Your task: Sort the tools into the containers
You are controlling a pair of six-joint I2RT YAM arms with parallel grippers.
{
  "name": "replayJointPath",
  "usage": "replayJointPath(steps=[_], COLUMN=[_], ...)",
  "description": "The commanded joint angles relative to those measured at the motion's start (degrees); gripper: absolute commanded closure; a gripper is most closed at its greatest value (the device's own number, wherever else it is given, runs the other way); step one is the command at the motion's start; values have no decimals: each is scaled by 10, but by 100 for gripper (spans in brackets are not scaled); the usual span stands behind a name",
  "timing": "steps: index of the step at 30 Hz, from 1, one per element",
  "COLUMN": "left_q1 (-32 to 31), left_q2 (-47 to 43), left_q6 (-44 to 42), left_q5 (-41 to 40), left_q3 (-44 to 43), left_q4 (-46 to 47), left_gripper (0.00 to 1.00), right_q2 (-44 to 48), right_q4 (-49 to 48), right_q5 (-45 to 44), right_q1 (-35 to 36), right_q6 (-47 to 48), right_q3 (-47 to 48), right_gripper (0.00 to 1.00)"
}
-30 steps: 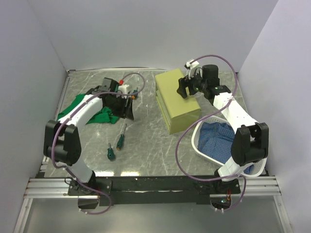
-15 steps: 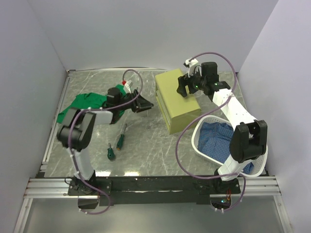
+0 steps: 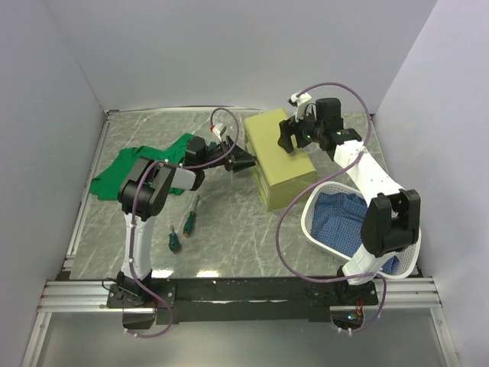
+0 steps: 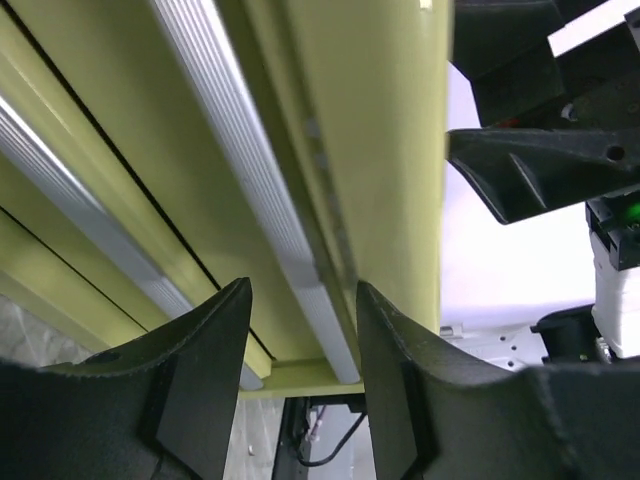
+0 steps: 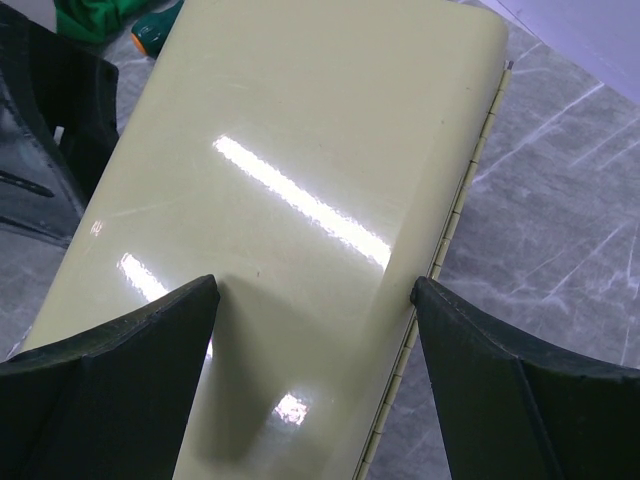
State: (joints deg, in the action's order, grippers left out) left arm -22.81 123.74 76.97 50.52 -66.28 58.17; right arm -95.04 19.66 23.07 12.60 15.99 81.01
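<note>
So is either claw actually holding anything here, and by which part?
Nothing gripped yet. The left claw straddles a pale drawer rail on the chest, jaws open; the right claw is spread open over the chest's top.

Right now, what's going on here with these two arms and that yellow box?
The left fingers are at the chest's drawer front, open on either side of a silver strip, not clamped on it. The right fingers are spread wide over the chest's lid, holding nothing. Two screwdrivers lie on the table, not yet sorted.
</note>
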Motion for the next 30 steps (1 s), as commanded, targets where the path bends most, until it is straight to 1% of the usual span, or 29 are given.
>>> replayJointPath(steps=[1,5,10,14,15,16,18,19,21,22,24,25,27,28,30], left_q1=[-10,-14,-19,-22,-21,-20,-19,-19,-17,-16,-9,-7,7,13,34], left_q2=[33,55,83,81,74,70,62,61,58,56,46,40,13,3,-30], left_q6=[39,70,95,126,129,133,137,136,131,130,124,109,79,45,17], left_q5=[-1,-6,-4,-11,-12,-11,-11,-4,-2,2,8,12,35,44,67], left_q3=[-37,-43,-75,-68,-60,-55,-47,-47,-47,-46,-39,-34,-23,-18,9], left_q4=[49,87,119,191,200,211,232,232,226,224,214,203,158,104,71], left_gripper=[49,50,50,53,55,59,62,68,75,83,91,98,99,99,99], right_q2=[-55,-58,-49,-42,-39,-39,-40,-41,-44,-46,-51,-52,-59,-61,-66], right_q4=[158,159,158,156,156,155,154,153,152,152,152,154,155,157,155], right_q5=[-19,-22,-27,-31,-32,-34,-35,-37,-39,-42,-46,-46,-46,-46,-53], right_q1=[20,23,29,36,38,40,44,45,50,52,52,53,53,53,52], right_q6=[8,10,16,19,20,20,23,24,27,29,33,35,38,38,40], right_q3=[-38,-31,-42,-56,-59,-60,-63,-62,-61,-61,-57,-56,-51,-50,-48], right_gripper=[14,13,13,13,13,13,13,13,12,12,12,12,12,12,12])
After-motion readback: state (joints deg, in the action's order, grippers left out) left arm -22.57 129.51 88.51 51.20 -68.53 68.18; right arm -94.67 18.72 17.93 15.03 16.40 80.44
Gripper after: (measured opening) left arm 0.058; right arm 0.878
